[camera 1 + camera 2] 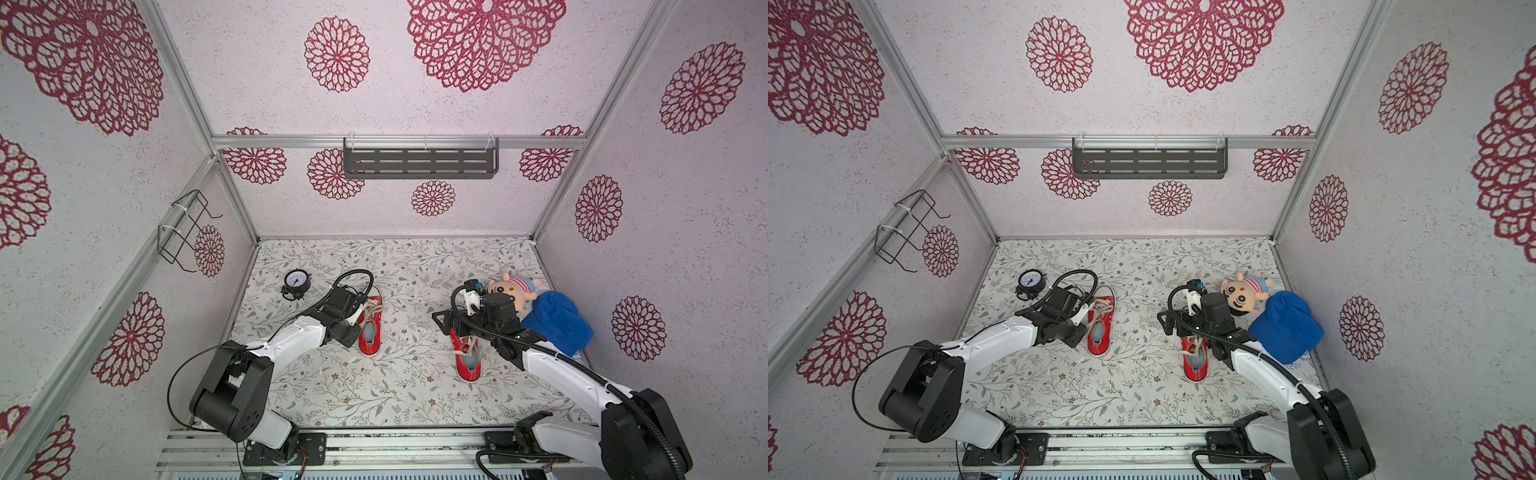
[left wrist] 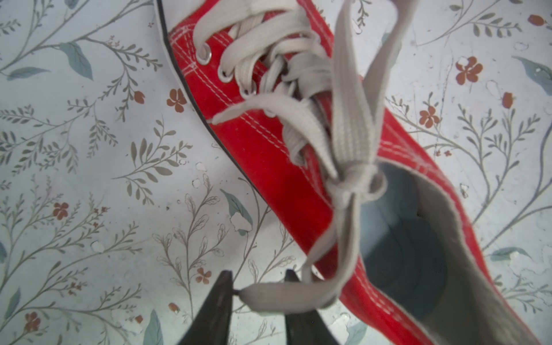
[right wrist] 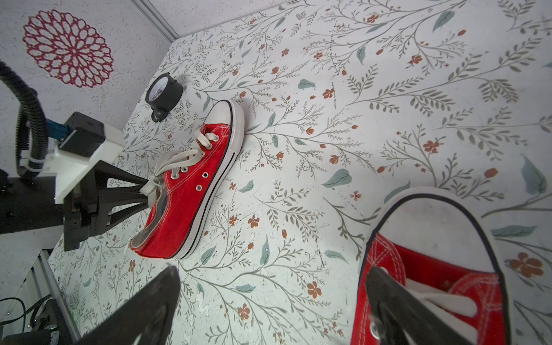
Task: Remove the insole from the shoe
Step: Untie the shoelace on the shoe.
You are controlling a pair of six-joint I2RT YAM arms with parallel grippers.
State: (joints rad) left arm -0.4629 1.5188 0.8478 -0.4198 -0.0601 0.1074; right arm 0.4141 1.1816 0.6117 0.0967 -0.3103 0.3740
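Observation:
Two red canvas shoes lie on the flowered table. The left shoe [image 1: 371, 328] [image 2: 268, 149] has white laces and a pale blue insole [image 1: 369, 333] [image 2: 403, 254] showing in its opening. My left gripper [image 1: 359, 322] [image 2: 259, 273] hovers beside that opening. Its jaws stand narrow with a gap, and a loose lace end [image 2: 280, 295] lies across them, touching one fingertip. The right shoe [image 1: 467, 357] [image 3: 433, 268] also shows a pale insole [image 1: 471, 365]. My right gripper [image 1: 451, 328] [image 3: 273, 270] is wide open over its toe, one finger above the laces, holding nothing.
A black pressure gauge [image 1: 296, 282] stands behind the left arm. A plush doll [image 1: 513, 289] and a blue cap [image 1: 557, 322] lie at the right wall, close to the right arm. A grey shelf [image 1: 419, 160] hangs on the back wall and a wire rack [image 1: 183, 228] on the left wall.

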